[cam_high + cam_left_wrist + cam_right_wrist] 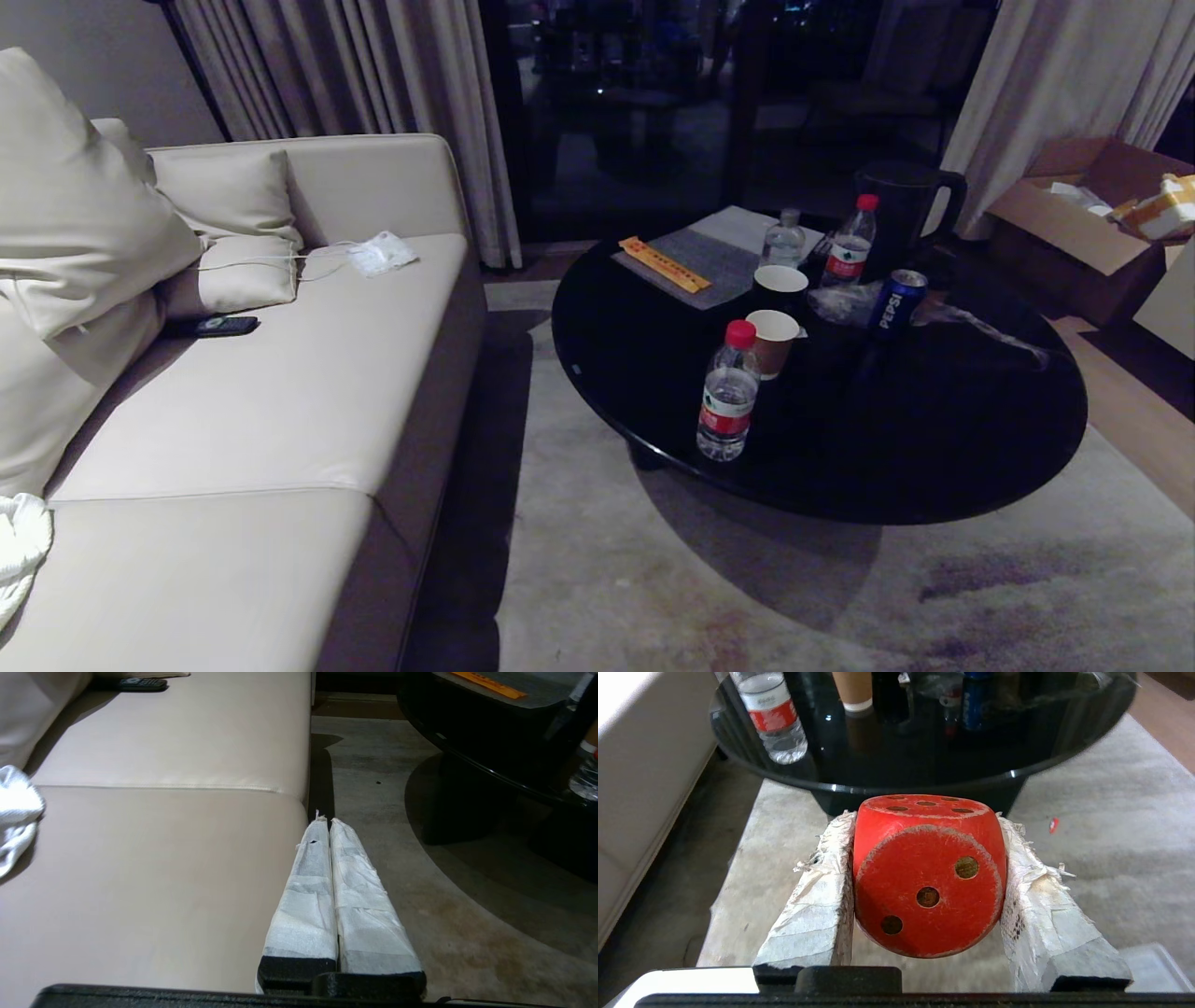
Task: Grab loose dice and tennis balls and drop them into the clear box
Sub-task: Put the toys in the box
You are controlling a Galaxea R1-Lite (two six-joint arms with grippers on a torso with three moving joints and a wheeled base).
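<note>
Where rug (597, 579) lies, sofa (280, 392) faces black table (934, 448).

I'm in a home or hotel-suite living room, evening, dim light. At my 10 o'clock: cream leather sofa (280, 392) with cushions (75, 215), a remote (217, 326) and a face mask (381, 252) left on the seat. At 1 o'clock: round black coffee table (934, 448) cluttered with water bottles (728, 392), paper cups (773, 341), a Pepsi can (898, 297) and a black kettle (904, 217). Carpet (653, 579) underfoot. At 12 o'clock, long curtains (373, 93) frame a dark window (653, 112). Open cardboard box (1074, 215) at 2 o'clock.
</note>
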